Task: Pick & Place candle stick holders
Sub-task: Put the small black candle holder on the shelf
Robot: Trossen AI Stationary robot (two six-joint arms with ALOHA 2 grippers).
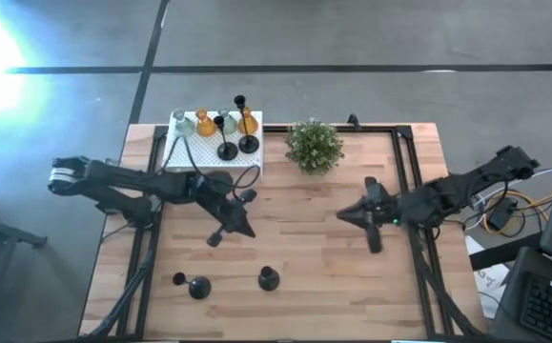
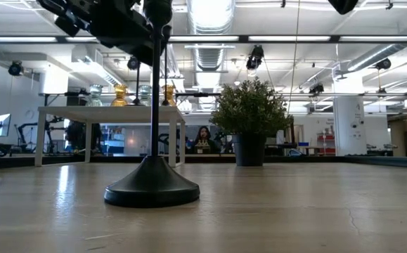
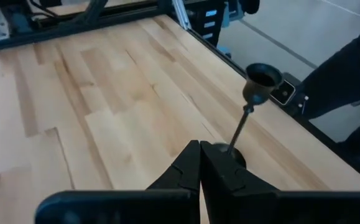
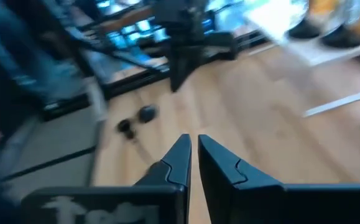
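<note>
We see the white perforated stand (image 1: 214, 151) just beside the potted plant (image 1: 314, 145), carrying amber and clear glass holders (image 1: 203, 122) and two upright black holders (image 1: 236, 135). No writing can be read. Nearer the table's front edge than the stand, a black holder (image 1: 197, 286) stands with its stem upright, another (image 1: 269, 278) beside it. The left gripper (image 1: 240, 226), fingers together and empty, hangs above the wood between them and the stand. The right gripper (image 1: 348, 215), fingers nearly together and empty, sits well apart, on the plant's far side from the stand.
</note>
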